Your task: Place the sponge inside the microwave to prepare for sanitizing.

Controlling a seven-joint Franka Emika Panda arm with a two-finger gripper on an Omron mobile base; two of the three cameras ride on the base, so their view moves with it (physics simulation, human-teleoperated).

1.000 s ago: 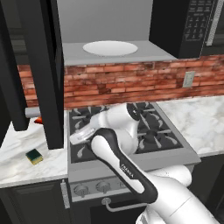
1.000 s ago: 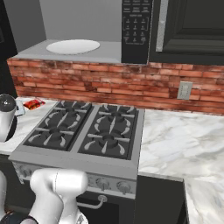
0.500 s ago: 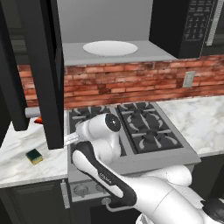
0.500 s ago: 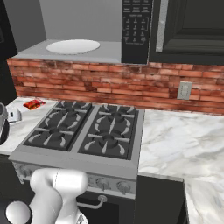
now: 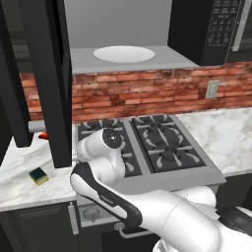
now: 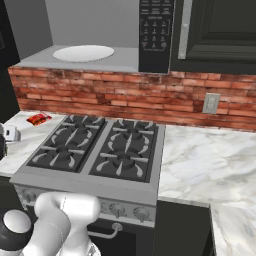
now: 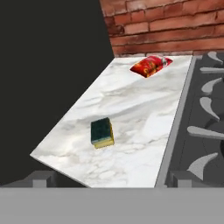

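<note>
One big black boxy microwave (image 6: 100,37), door open, grey cavity holding a white round plate (image 5: 123,53). White-grey marble counter (image 7: 131,109) carries a flat red packet (image 7: 151,65) near the brick wall, and the small green-topped yellow sponge (image 7: 102,132) lying flat, well apart. Gripper (image 7: 107,177) jaws wide, empty.

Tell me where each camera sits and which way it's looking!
Left base view: behind the arm's left, looking down at the stove, sponge and open microwave; white arm rises at lower right.
Right base view: behind its right, same stove and microwave; arm at lower left.
Hand view: on the hand, facing the sponge and red packet; fingertips at bottom.
</note>
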